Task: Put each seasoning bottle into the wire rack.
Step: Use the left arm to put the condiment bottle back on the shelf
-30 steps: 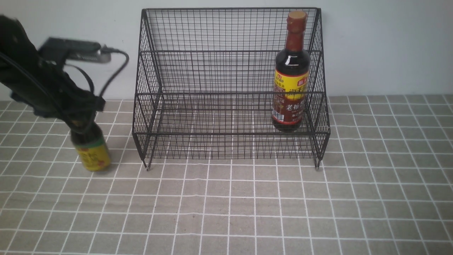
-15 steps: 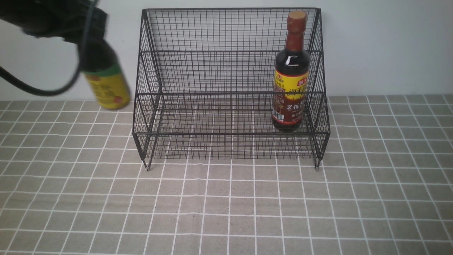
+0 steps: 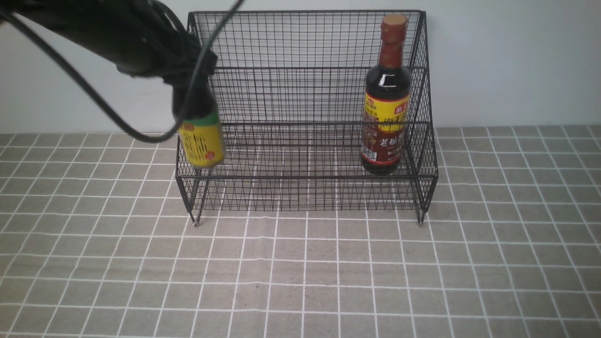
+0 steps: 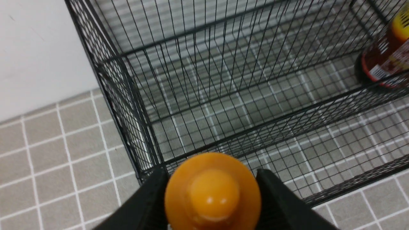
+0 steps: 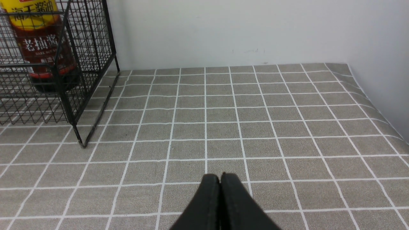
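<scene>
The black wire rack (image 3: pixel 291 94) stands against the back wall. The taller seasoning bottle (image 3: pixel 386 108), with a brown neck and yellow-red label, stands upright at the right end of its lower tier. My left gripper (image 3: pixel 188 96) is shut on the neck of the short seasoning bottle (image 3: pixel 201 141), which hangs in the air, slightly tilted, at the rack's left front corner. In the left wrist view its orange cap (image 4: pixel 212 191) sits between the black fingers (image 4: pixel 153 195), above the rack (image 4: pixel 127 89). My right gripper (image 5: pixel 219 176) is shut and empty, low over the cloth, right of the rack (image 5: pixel 64 80).
A grey checked cloth (image 3: pixel 328 272) covers the table. A white wall runs behind the rack and another wall (image 5: pixel 383 64) bounds the table on the far right. The left arm's black cable (image 3: pixel 94 98) loops down left of the rack.
My left arm has lifted the short bottle off the cloth at the left and carried it up and rightward to the rack's left front corner. The right gripper stays shut.
</scene>
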Controlling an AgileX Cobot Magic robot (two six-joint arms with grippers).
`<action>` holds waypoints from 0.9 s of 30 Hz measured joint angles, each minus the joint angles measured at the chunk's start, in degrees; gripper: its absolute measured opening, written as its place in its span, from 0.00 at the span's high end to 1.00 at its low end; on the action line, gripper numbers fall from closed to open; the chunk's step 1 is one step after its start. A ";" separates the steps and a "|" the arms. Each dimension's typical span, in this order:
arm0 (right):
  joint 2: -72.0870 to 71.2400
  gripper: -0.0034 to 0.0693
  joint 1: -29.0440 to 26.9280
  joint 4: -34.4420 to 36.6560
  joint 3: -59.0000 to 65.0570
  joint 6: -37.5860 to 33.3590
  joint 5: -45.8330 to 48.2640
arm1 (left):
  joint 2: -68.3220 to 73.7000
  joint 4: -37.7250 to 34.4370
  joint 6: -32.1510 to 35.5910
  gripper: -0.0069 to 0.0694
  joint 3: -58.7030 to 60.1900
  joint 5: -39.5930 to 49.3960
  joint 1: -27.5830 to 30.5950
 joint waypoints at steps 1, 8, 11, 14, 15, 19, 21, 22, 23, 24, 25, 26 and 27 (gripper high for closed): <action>0.00 0.97 0.00 0.00 0.00 0.00 0.00 | 0.67 -0.39 0.00 0.51 -0.10 -1.10 0.00; 0.00 0.97 0.00 0.00 0.00 0.00 0.00 | 5.04 -1.22 0.00 0.51 -0.27 1.17 0.00; 0.00 0.97 0.00 0.00 0.00 0.00 0.00 | 6.50 -1.22 0.00 0.51 -0.27 2.77 0.00; 0.00 0.97 0.00 0.00 0.00 0.00 0.00 | 7.47 -1.22 0.00 0.51 -0.27 3.58 0.00; 0.00 0.97 0.00 0.00 0.00 0.00 0.00 | 7.63 -1.22 0.00 0.51 -0.27 3.58 0.00; 0.00 0.97 0.00 0.00 0.00 0.00 0.00 | 8.03 -1.27 0.00 0.51 -0.27 3.92 0.00; 0.00 0.97 0.00 0.00 0.00 0.00 0.00 | 8.21 -1.27 0.00 0.52 -0.27 4.03 0.00; 0.00 0.97 0.00 0.00 0.00 0.00 0.00 | 8.21 -1.27 0.00 0.52 -0.27 4.03 0.00; 0.00 0.97 0.00 0.00 0.00 0.00 0.00 | 8.21 -1.27 0.00 0.51 -0.27 4.03 0.00; 0.00 0.97 0.00 0.00 0.00 0.00 0.00 | 8.21 -1.27 0.00 0.50 -0.27 3.90 0.00; 0.00 0.97 0.00 0.00 0.00 0.00 0.00 | 8.21 -1.40 0.00 0.47 -0.27 3.54 0.00; 0.00 0.97 0.00 0.00 0.00 0.00 0.00 | 8.21 -1.49 0.00 0.44 -0.27 3.37 0.00; 0.00 0.97 0.00 0.00 0.00 0.00 0.00 | 8.14 -1.69 0.00 0.39 -0.34 3.19 0.00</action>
